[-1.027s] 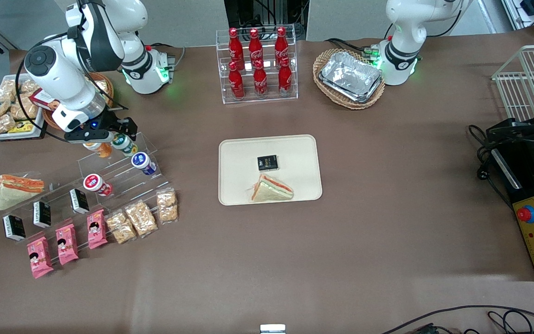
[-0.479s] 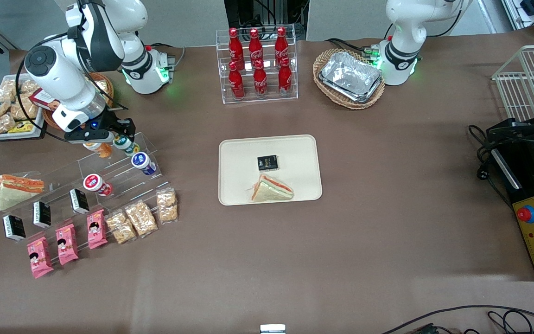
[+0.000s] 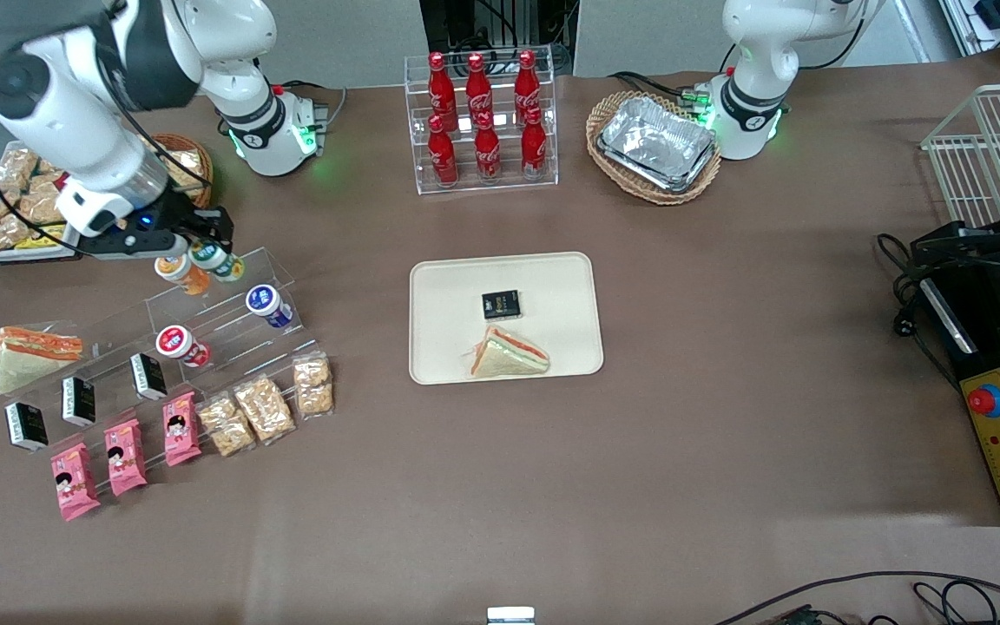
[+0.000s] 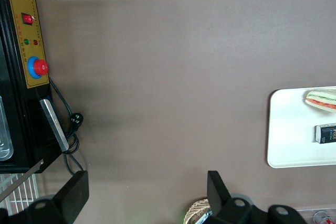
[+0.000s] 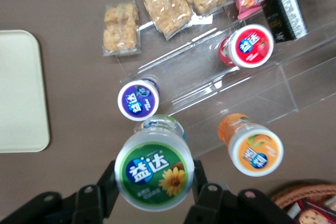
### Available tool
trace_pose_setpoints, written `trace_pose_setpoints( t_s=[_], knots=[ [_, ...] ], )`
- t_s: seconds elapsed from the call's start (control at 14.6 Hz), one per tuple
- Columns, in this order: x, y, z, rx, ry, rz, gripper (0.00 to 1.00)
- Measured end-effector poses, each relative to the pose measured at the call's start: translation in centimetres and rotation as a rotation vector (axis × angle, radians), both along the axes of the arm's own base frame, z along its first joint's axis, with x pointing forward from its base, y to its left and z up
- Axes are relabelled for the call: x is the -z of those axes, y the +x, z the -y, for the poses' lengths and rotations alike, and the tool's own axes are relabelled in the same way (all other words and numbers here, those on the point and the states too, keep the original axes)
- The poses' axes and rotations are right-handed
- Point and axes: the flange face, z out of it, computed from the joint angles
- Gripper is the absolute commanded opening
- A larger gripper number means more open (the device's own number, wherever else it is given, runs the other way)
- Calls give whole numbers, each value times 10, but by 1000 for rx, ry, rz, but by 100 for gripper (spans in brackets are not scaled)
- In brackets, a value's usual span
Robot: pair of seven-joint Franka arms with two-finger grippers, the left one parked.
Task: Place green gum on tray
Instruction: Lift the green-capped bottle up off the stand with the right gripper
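Note:
The green gum (image 3: 215, 261) is a small bottle with a round white-and-green lid. My right gripper (image 3: 205, 247) is shut on it and holds it lifted above the top step of the clear display stand (image 3: 231, 308), toward the working arm's end of the table. In the right wrist view the gum's lid (image 5: 154, 170) fills the space between the two black fingers (image 5: 107, 182) of the gripper (image 5: 154, 179). The cream-beige tray (image 3: 552, 278) lies mid-table with a black packet (image 3: 501, 304) and a sandwich (image 3: 509, 354) on it. Its corner shows in the right wrist view (image 5: 21, 93).
An orange-lidded bottle (image 3: 180, 273) stands beside the gum, a blue-lidded (image 3: 267, 305) and a red-lidded bottle (image 3: 180, 344) on lower steps. Snack packs (image 3: 266, 406) lie nearer the camera. A cola rack (image 3: 483, 121) and foil trays in a basket (image 3: 656, 146) stand farther away.
My gripper has risen with the green gum held in it and shifted a little toward the working arm's end, lifting the bottle off the stand's top step.

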Motion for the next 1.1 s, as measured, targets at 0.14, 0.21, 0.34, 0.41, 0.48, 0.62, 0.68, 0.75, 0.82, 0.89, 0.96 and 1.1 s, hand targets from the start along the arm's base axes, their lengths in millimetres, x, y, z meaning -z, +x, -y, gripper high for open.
trace_pose_setpoints(
  t_s=[0.14, 0.21, 0.34, 0.41, 0.48, 0.62, 0.68, 0.75, 0.82, 0.89, 0.96, 1.1],
  knots=[
    [-35, 5, -1, -2, 1, -10, 25],
    [-53, 8, -1, -3, 0, -21, 25],
    [-87, 15, -1, -5, 0, -42, 25],
    [-103, 20, -1, -6, -1, -49, 25],
    [-116, 25, -2, -6, -1, -55, 25],
    [-137, 35, -3, -9, -1, -60, 25],
    [-144, 40, -5, -10, 5, -60, 25],
    [-150, 45, -8, -12, 21, -61, 25],
    [-153, 50, -12, -8, 41, -65, 25],
    [-153, 53, -16, 13, 58, -74, 25],
    [-151, 57, -23, 47, 70, -86, 25],
    [-142, 60, -48, 94, 70, -113, 25]
  ],
)
